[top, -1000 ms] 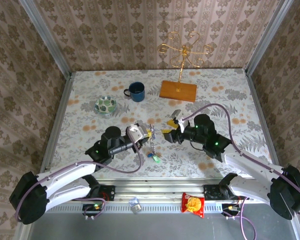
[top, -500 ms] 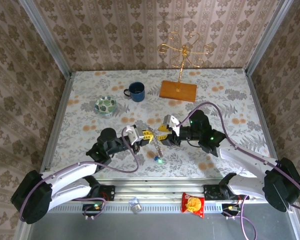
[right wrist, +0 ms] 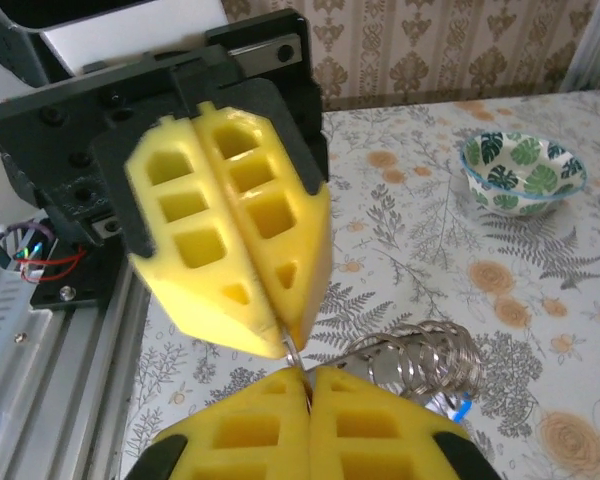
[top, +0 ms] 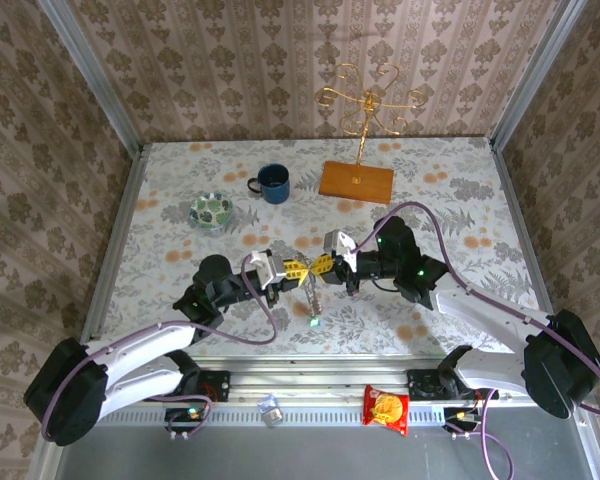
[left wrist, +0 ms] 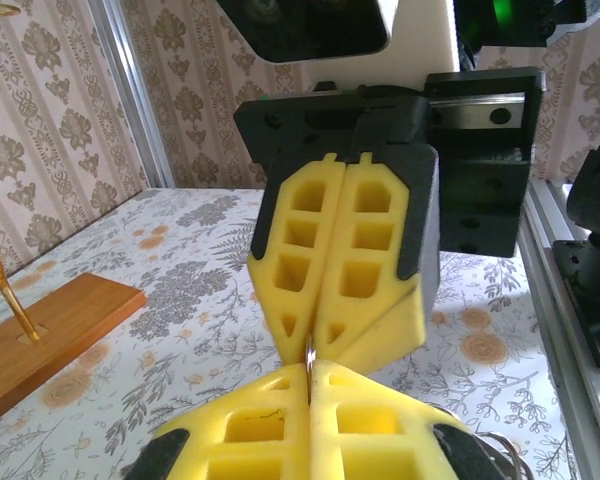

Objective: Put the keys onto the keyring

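My left gripper (top: 298, 268) and right gripper (top: 323, 268) meet tip to tip over the table's middle. Both are shut on the same thin metal loop of the keyring (top: 310, 290), which hangs below them as a silvery chain. In the left wrist view my yellow fingers (left wrist: 250, 425) pinch the ring's wire (left wrist: 308, 358), with the right gripper's fingers (left wrist: 345, 260) just above. The right wrist view has my right gripper (right wrist: 308, 385) clamped on the wire, and the keyring's coiled loops (right wrist: 425, 362) beside it. The keys (top: 314, 320), with green and blue tags, dangle at the chain's lower end.
A blue mug (top: 273, 183) and a green-patterned dish (top: 211, 210) stand at the back left. A gold hook stand on a wooden base (top: 356, 182) is at the back centre. A snack packet (top: 386, 408) lies on the front rail.
My right gripper moved left up to the left gripper and shut on the keyring's wire. The left gripper stayed shut and shifted a little to the right.
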Robot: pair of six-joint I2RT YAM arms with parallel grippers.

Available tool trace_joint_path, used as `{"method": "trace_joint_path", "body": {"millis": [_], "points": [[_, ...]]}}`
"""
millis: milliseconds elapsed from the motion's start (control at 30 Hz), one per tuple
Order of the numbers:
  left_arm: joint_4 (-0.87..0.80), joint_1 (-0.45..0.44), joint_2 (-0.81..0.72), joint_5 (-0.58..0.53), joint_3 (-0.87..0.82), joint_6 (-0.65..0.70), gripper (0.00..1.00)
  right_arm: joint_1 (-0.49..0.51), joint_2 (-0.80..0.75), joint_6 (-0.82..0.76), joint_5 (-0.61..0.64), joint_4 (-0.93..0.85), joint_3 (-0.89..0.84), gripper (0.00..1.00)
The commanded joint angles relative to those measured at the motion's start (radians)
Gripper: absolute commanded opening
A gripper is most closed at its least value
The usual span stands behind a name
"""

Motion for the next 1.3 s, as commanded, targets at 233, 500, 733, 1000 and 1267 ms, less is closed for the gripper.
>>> {"method": "trace_joint_path", "body": {"millis": [233, 500, 733, 1000, 1267], "points": [[-0.292, -0.002, -0.027, -0.019, 0.105, 0.144, 0.23, 0.014, -0.007, -0.205, 0.002, -0.287, 0.137, 0.0], [-0.456, -0.004, -0.022, -0.011, 0.186, 0.232, 0.22, 0.065, 0.042, -0.372, 0.114, -0.527, 0.269, 0.0], [-0.498, -0.002, -0.011, 0.004, 0.222, 0.252, 0.09, 0.104, 0.076, -0.436, 0.151, -0.608, 0.341, 0.0], [-0.39, 0.001, -0.005, 0.028, 0.197, 0.204, 0.0, 0.082, 0.022, -0.26, 0.128, -0.474, 0.258, 0.12], [-0.24, -0.001, -0.001, 0.017, 0.11, 0.142, 0.0, 0.023, -0.124, 0.017, 0.097, -0.201, 0.051, 0.49]]}}
